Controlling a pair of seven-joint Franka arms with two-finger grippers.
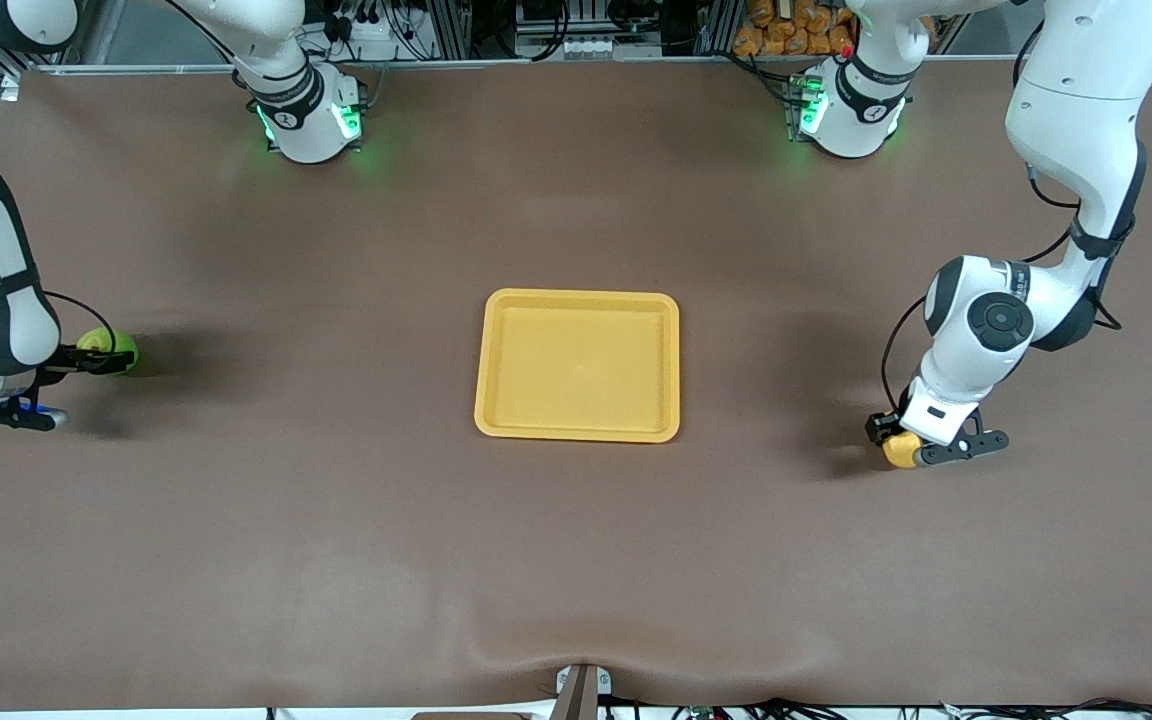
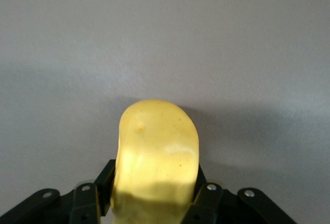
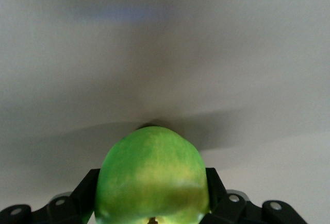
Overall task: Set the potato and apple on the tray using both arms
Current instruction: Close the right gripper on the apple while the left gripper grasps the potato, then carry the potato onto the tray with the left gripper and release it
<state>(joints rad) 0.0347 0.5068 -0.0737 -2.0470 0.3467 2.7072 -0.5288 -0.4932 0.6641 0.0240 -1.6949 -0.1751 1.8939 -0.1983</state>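
The left gripper (image 1: 898,447) squeezed the lumpy yellow potato (image 2: 154,157) tight. The right gripper (image 1: 101,358) squeezed the round, shiny green apple (image 3: 152,180). The flat yellow tray (image 1: 578,365) sat between them.

The yellow tray (image 1: 578,365) lies flat and empty at the centre of the front view, on the brown worktop (image 1: 336,520). The green apple (image 1: 111,347) sits at the mid-left edge, clamped between the right gripper's (image 1: 104,360) fingers (image 3: 85,190). The yellow-orange potato (image 1: 901,449) is at the lower right, pinched between the left gripper's (image 1: 911,445) fingers (image 2: 105,183), well apart from the tray.
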